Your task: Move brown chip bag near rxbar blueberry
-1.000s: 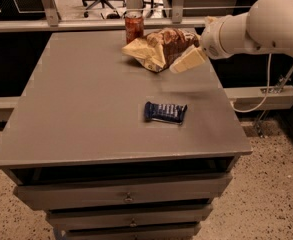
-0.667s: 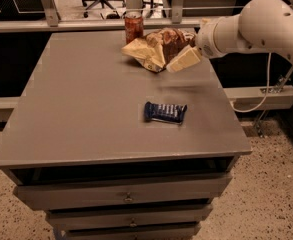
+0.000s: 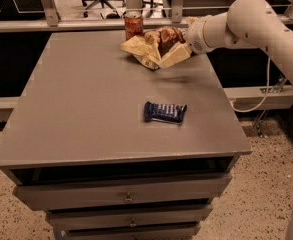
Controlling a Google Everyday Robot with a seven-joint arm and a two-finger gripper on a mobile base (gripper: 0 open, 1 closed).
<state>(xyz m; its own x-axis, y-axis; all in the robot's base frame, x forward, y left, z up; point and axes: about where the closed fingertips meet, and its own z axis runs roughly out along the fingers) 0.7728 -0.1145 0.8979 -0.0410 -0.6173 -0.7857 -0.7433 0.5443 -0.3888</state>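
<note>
Brown chip bag (image 3: pixel 158 46) shifted left, axis left-right; end effector (image 3: pixel 187 40) at right end.

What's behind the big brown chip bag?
A red soda can stands behind the brown chip bag; its bottom is covered. The end effector is at the bag's right end.

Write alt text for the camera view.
A white robot arm reaches in from the right, its gripper at the brown chip bag beside a red soda can at the far edge of the grey table. The rxbar blueberry lies apart, nearer the camera.
</note>
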